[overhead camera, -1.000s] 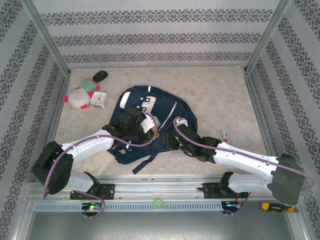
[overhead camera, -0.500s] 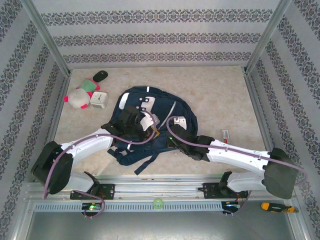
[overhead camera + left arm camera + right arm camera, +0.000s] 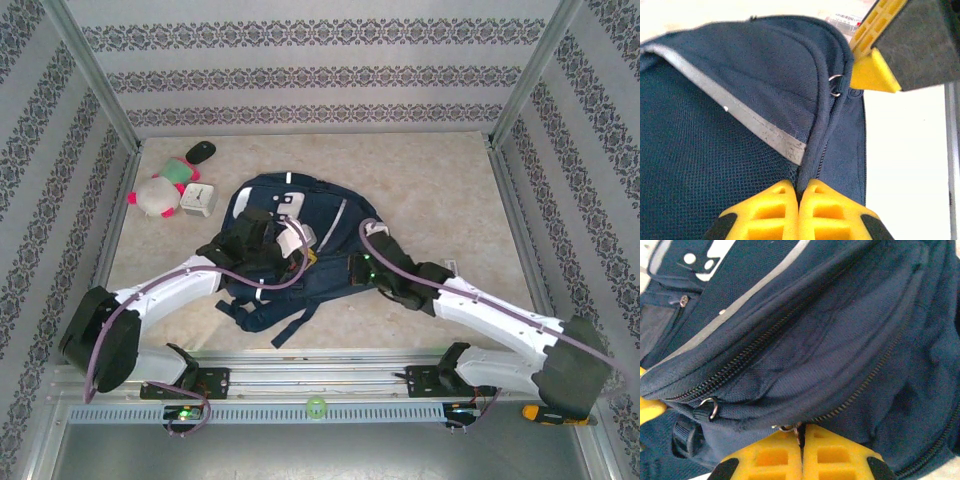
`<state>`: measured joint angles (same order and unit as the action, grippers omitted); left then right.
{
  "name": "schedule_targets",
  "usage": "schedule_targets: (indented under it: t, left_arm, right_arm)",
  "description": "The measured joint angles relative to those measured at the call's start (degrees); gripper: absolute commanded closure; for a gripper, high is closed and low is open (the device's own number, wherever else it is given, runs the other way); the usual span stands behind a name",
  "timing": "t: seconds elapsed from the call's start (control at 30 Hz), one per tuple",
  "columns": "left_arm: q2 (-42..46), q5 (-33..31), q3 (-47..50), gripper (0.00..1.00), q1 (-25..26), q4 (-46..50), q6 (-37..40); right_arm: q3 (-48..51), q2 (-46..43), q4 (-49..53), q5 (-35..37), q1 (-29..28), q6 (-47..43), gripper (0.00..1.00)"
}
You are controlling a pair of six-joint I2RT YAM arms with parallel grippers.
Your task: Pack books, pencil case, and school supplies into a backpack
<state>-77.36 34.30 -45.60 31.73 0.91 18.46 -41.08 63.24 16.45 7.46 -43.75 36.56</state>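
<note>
pinching the backpack at its zips with both grippers

finding the backpack [image 3: 335, 245] lying flat in the middle of the beige table [image 3: 440, 190], dark navy, with white patches toward its far end and straps trailing toward the arm bases.

reaching in from the left with the left gripper [image 3: 300, 250] over the bag's upper face. in the left wrist view, pressing the yellow fingertips [image 3: 777, 205] tight together on a piped navy seam beside a zip, just below a grey reflective strip [image 3: 755, 125].

reaching in from the right with the right gripper [image 3: 345, 268] at the bag's near right side. in the right wrist view, holding the yellow fingers [image 3: 832, 455] flush against each other, with a small metal zip pull [image 3: 789, 428] caught at their tips.

seeing a yellow finger of the right gripper in the upper right of the left wrist view, just beside a second ring pull [image 3: 835, 85].

noting, well apart at the table's far left corner, a pink, white and green plush toy [image 3: 155, 197], a white square clock [image 3: 197, 200] just beside it and a black oval object [image 3: 201, 150].
</note>
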Motion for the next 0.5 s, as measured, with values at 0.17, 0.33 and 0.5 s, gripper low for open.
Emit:
schedule_targets:
  t: [0.17, 0.33, 0.5]
  left_arm:
    - [2.45, 0.2, -1.88, 1.0, -1.11, 5.42, 8.31]
    - [2.89, 0.13, -1.99, 0.71, -1.46, 9.31, 10.6]
    - [7.69, -6.8, 1.86, 0.48, -2.69, 9.79, -3.61]
  right_arm:
    - [1.09, -4.11, 0.37, -13.88, 8.31, -8.5, 1.0]
    - [1.57, -3.06, 0.74, -21.99, 10.51, -13.09, 1.0]
    - [2.86, -1.07, 2.1, -22.12, 11.76, -14.32, 1.0]
